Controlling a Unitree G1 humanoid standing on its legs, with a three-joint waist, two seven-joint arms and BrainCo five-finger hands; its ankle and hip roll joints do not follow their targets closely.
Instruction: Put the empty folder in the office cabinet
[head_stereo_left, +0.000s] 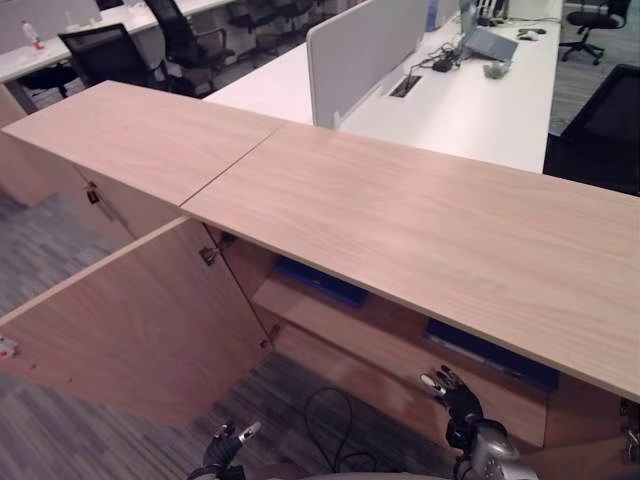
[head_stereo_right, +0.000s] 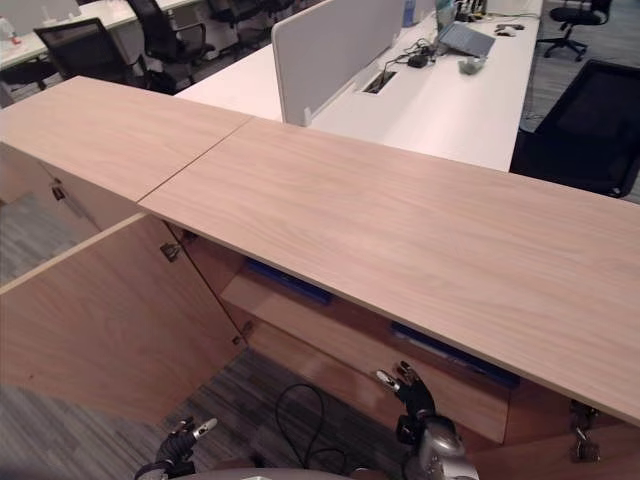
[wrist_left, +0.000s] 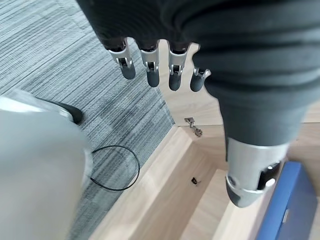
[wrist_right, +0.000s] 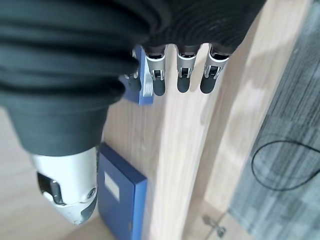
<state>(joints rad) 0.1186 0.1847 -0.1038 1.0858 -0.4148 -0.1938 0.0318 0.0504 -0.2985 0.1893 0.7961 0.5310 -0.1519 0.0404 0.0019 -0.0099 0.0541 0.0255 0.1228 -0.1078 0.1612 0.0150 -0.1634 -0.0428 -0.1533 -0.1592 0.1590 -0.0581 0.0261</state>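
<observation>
A: Cabinet (head_stereo_left: 400, 215), door (head_stereo_left: 140, 320) swung open; blue folders (head_stereo_left: 320, 282) lying flat on its shelf (head_stereo_left: 340, 325).

B: Hands?

A: Right hand (wrist_right: 165, 75) and left hand (wrist_left: 150, 62) — fingers straight, holding nothing. Judged: folder placed; next, draw both hands clear without catching the shelf edge.

B: Unclear?

A: Which folder is the empty one — shelf depth hidden under the top.

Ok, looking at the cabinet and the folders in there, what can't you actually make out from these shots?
- Blue folders on the cabinet shelf: the cabinet top overhangs them in the eye views, so how many there are is hidden.
- Whether a folder is empty: closed, contents unseen.
- Left hand: cut off by the bottom edge in the eye views.
- Items on the white desk: some too small to identify.
</observation>
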